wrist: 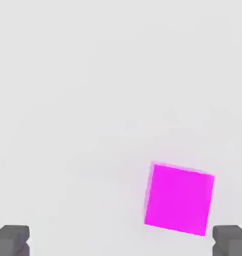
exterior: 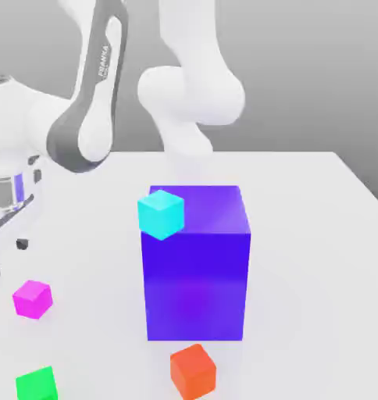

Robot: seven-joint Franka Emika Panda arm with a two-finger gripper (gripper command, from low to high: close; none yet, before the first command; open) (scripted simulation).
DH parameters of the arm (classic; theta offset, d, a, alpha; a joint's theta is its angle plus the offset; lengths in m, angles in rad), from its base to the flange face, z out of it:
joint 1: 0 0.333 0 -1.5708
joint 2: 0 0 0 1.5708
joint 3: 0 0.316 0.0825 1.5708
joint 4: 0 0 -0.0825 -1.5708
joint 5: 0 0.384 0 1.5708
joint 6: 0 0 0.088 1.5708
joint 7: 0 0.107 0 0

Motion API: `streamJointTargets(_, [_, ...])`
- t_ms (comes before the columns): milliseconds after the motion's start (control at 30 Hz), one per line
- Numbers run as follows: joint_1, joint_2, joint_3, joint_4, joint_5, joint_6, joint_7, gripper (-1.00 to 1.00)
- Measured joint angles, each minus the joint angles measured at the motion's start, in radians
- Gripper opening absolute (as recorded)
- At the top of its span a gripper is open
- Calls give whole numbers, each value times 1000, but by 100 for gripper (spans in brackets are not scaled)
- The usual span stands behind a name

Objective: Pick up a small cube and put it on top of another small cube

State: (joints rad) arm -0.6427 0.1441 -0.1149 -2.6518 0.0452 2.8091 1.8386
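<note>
Small magenta cube (wrist: 179,199), set on the white table (exterior: 317,258) at the exterior view's left, apart from the blue-purple block (exterior: 196,266), is framed beneath the gripper (wrist: 121,241), fingers (wrist: 11,240) spread wide, nothing held.

Smooth matt magenta cube (wrist: 179,198) on a plain matt white table (wrist: 93,100).

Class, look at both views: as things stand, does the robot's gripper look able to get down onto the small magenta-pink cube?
Probably yes. The gripper is open above the bare white table, and the small magenta-pink cube lies apart from the other blocks, though nearer one finger than centred, so a small sideways shift seems needed.
</note>
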Motion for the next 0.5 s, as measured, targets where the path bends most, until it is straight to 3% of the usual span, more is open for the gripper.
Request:
streamJointTargets(167, [-42, 181, 48, 27, 69, 140, -32, 0])
streamJointTargets(200, [-49, 206, 56, 31, 74, 161, -36, -100])
streamJointTargets(500, [-41, 153, 45, 21, 59, 120, -24, -100])
